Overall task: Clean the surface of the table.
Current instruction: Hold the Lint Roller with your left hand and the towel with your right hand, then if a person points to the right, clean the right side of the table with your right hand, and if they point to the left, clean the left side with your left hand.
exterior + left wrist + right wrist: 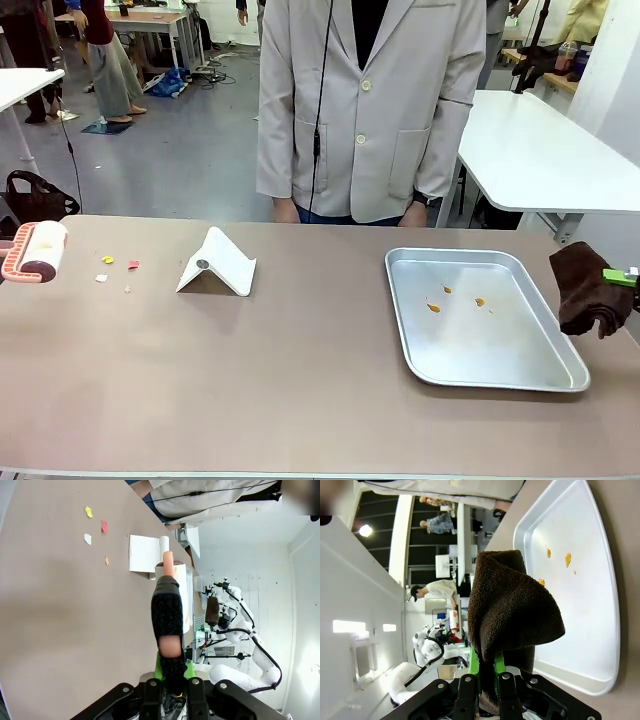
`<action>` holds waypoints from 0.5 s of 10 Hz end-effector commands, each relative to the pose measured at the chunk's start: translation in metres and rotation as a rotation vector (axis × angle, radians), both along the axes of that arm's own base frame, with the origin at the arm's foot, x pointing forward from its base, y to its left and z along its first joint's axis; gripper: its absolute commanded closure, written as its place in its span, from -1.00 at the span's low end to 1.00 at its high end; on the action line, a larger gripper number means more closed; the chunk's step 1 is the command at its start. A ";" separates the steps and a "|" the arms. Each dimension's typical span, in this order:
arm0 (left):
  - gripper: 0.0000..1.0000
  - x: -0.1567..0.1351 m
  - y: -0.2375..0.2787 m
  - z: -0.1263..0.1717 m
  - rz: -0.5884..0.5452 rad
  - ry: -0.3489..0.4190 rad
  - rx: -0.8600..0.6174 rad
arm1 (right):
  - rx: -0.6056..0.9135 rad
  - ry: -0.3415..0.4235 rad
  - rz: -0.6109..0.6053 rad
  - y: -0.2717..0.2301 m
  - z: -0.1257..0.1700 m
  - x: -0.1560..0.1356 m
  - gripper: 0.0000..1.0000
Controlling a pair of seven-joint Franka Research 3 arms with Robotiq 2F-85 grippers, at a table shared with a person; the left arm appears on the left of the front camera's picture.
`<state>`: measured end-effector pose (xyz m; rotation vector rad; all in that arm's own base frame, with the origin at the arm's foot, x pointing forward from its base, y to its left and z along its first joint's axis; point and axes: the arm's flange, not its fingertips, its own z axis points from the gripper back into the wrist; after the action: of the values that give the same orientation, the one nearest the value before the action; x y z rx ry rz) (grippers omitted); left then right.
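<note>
Jaws of our left gripper [172, 672] pinch a lint roller [35, 250] well left of the table's [250, 380] metal tray [395, 272]; our right gripper [485, 672] pinches a brown cloth [585, 290] just right of it.

On your left wrist camera you see the left gripper [172, 672] clamped on the black-and-pink lint roller handle [167, 615] over the table [60, 630], with small coloured scraps [104, 526] lying near a white folded stand [142, 553] farther out.

Left end effector [173, 671], right end effector [485, 672]: both clamped, gripping.
</note>
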<state>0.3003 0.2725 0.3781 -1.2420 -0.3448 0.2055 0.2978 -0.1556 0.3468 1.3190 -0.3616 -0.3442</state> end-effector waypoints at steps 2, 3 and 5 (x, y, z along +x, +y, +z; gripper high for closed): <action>0.97 -0.004 0.002 0.002 -0.018 -0.017 -0.004 | 0.004 0.002 -0.006 -0.001 0.004 0.000 1.00; 0.97 -0.004 0.002 0.002 -0.018 -0.017 -0.004 | 0.004 0.002 -0.006 -0.001 0.004 0.000 1.00; 0.97 -0.004 0.002 0.002 -0.018 -0.017 -0.004 | 0.004 0.002 -0.006 -0.001 0.004 0.000 1.00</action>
<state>0.3003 0.2725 0.3782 -1.2419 -0.3454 0.2046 0.2978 -0.1557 0.3468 1.3189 -0.3619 -0.3446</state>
